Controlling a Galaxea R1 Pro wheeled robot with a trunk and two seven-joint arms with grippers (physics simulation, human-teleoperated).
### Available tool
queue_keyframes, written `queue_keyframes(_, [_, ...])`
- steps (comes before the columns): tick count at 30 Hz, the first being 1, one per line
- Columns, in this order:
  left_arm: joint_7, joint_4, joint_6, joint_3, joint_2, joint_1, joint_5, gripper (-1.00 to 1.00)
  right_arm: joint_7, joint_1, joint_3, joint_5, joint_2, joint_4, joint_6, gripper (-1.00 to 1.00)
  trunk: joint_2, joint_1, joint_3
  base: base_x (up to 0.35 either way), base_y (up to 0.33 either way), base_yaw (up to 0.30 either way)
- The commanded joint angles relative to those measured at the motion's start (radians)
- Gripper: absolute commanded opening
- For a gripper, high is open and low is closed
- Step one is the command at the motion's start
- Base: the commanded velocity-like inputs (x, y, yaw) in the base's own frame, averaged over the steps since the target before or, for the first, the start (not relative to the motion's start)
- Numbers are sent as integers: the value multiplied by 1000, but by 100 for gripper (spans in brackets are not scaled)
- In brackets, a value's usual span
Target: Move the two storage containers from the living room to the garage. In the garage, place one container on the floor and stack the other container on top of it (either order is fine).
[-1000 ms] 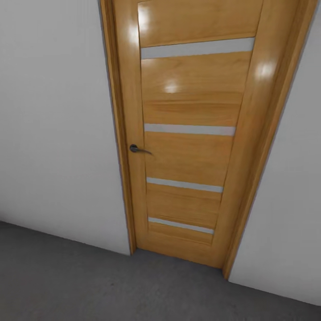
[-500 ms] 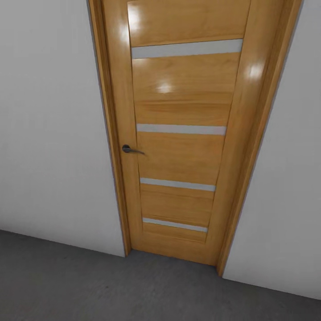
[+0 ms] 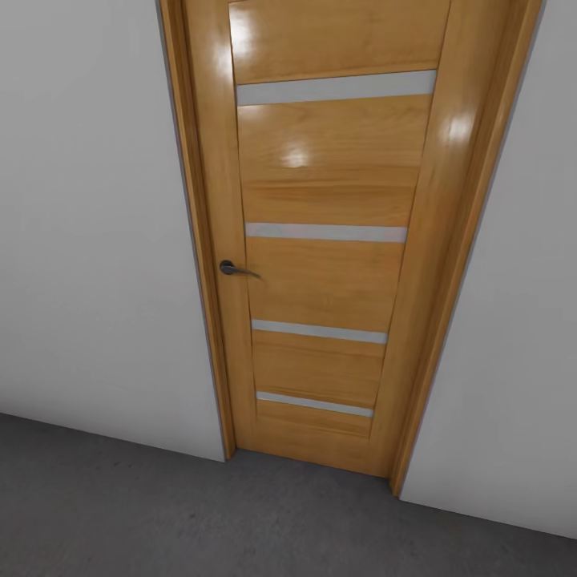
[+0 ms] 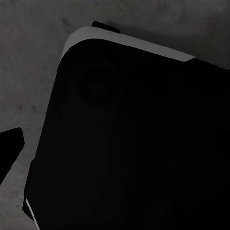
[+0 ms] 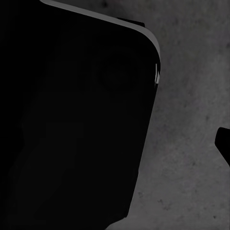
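Closed door [image 3: 320, 264] ahead, bare concrete floor [image 3: 160, 513] before it

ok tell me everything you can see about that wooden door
The door is shut in its frame, both glossy honey-brown wood with visible grain and bright light spots near the top. Four pale horizontal strips cross it, dividing it into panels. A dark metal lever handle sits on its left edge at about mid-height, pointing right. It is set in a plain light-grey wall, and its foot meets the dark grey concrete floor. Its top is cut off by the picture's edge. Nothing else touches it.
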Motion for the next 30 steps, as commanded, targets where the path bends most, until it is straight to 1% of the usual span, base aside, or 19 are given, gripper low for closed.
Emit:
queue_keyframes(1, [0, -1, -2, 6, 0, 0, 1, 100, -1, 0, 0, 7, 0, 0, -2, 100, 0, 0, -1, 0, 0, 0])
queue_keyframes(9, [1, -1, -2, 6, 0, 0, 1, 100, -1, 0, -2, 4, -1, 0, -3, 100, 0, 0, -1, 23, 0, 0])
queue_keyframes(24, [0, 0, -2, 5, -2, 0, 1, 100, -1, 0, -5, 2, 0, 0, -4, 100, 0, 0, -1, 289, 0, 0])
queue_keyframes(30, [0, 0, -2, 6, -2, 0, 1, 100, -1, 0, -9, -1, 1, 0, -3, 100, 0, 0, -1, 102, 0, -96])
